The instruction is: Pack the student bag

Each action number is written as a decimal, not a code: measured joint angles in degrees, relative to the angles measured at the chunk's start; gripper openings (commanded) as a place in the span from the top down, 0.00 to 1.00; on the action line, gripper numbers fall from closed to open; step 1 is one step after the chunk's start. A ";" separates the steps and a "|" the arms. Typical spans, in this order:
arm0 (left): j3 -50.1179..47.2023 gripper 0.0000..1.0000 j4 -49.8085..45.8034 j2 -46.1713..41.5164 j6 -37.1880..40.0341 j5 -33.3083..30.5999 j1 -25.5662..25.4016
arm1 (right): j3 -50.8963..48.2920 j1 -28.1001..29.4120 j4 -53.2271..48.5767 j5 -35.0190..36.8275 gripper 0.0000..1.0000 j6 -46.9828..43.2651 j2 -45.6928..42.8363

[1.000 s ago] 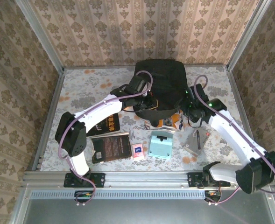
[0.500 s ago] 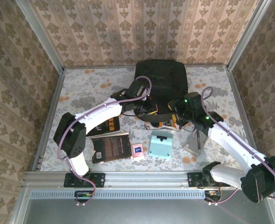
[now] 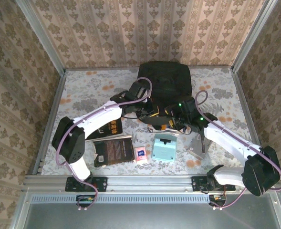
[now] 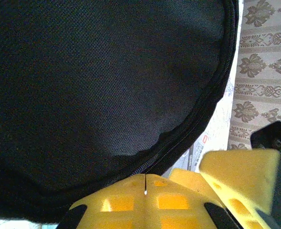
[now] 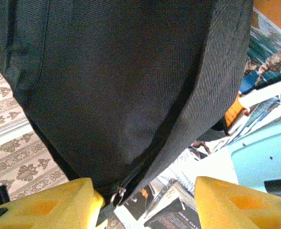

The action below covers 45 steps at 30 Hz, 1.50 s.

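Note:
The student bag (image 3: 165,83), a large black fabric backpack, lies at the back middle of the table. My left gripper (image 3: 149,112) is at its near edge. In the left wrist view its yellow fingertips (image 4: 130,191) are pressed together on the zip seam of the student bag (image 4: 97,86). My right gripper (image 3: 172,119) is just to the right of it, open. In the right wrist view the right gripper (image 5: 145,202) straddles the bag's lower edge (image 5: 130,95), and a small metal zip ring (image 5: 117,194) hangs by the left finger (image 5: 49,202).
Books and magazines (image 5: 178,205) lie under the bag's near edge. On the table in front are a dark book (image 3: 114,150), a book with orange lettering (image 3: 113,127), a small pink item (image 3: 140,154), a light teal case (image 3: 164,147) and a grey item (image 3: 197,145).
My right arm has swung left and in toward the bag's near edge, beside the left gripper. The left gripper has stayed shut at the bag.

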 measured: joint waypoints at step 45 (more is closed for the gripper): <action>4.81 1.00 -13.49 -1.09 19.96 -7.30 7.10 | 2.80 1.29 -1.79 3.08 1.00 -23.67 6.51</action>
